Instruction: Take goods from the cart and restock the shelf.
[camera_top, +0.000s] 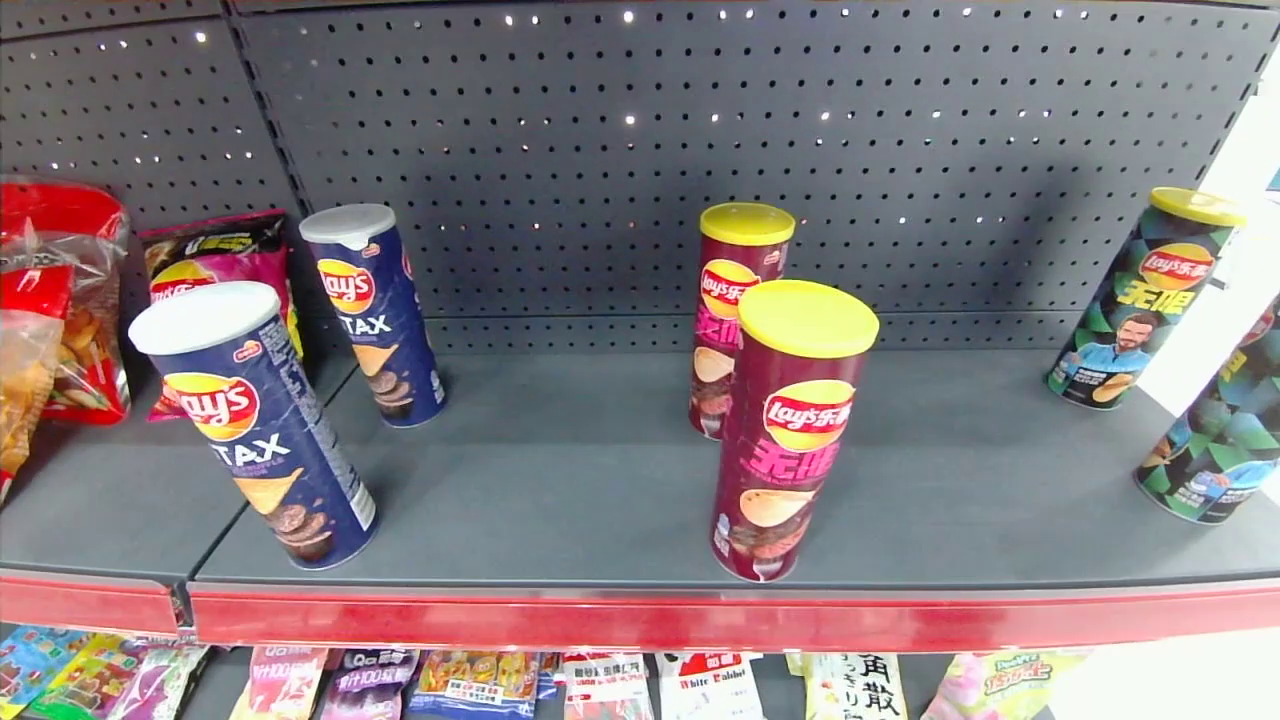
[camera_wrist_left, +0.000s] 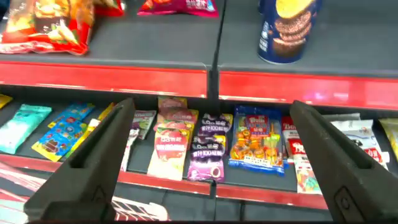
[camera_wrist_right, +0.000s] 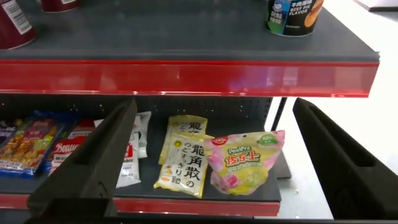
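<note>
You're looking at the shelf (camera_top: 600, 470) across the head view: grey deck, red front lip, pegboard (camera_top: 700, 150) behind. The lower shelf (camera_wrist_right: 186, 206) sits under it, lined with packets (camera_wrist_left: 205, 149) hanging or lying in a row.

At far left, bags (camera_top: 60, 290) are stacked against the pegboard. All the cans stand upright:
- The front blue can (camera_top: 250, 420) is by the lip at the left, and the rear blue can (camera_top: 375, 310) is behind it, further in.
- The front maroon can (camera_top: 790, 430) is mid-shelf near the lip, and the rear maroon can (camera_top: 730, 300) is just behind it, partly covered.
- One green can (camera_top: 1140, 300) is at the right near the pegboard, and the second green can (camera_top: 1215, 430) is at the right edge, cut off.

The left gripper (camera_wrist_left: 211, 106) hangs below the lip facing the lower shelf — fingers (camera_wrist_left: 93, 162) spread wide, holding nothing. The right gripper (camera_wrist_right: 214, 102) does the same further right — fingers (camera_wrist_right: 93, 168) wide apart, nothing between them.
</note>
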